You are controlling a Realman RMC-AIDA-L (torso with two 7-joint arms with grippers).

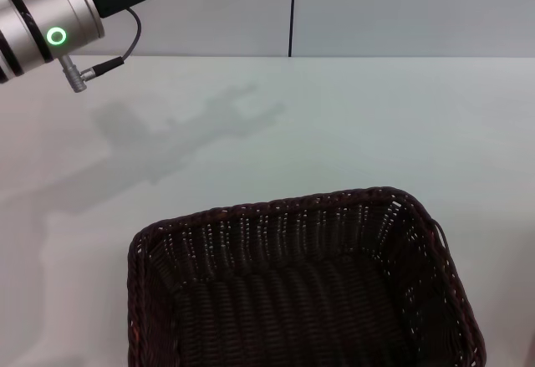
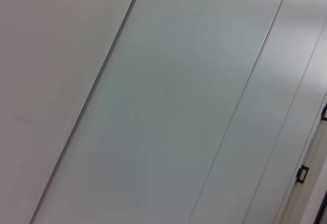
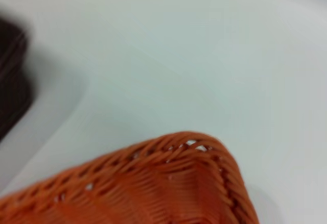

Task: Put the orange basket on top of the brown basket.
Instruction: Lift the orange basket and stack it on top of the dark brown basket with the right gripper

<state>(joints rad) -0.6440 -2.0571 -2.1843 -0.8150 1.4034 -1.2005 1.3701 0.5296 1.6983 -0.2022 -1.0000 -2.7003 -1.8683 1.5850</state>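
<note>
Right gripper: not seen in any view, state unreadable; its wrist camera close above one orange basket [image 3: 168, 188] corner
Left gripper: out of view; left arm [image 1: 50, 24] raised far left, wrist camera on wall panels
Orange basket: whether held by right gripper unreadable, lifted off white table [image 3: 194, 71] (brown one nearby)
Brown basket [image 1: 301, 292]: near table edge, upright

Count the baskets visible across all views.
2. The brown basket sits on the white table at the near edge of the head view. The orange basket appears only in the right wrist view, one corner showing, the rest out of frame.
</note>
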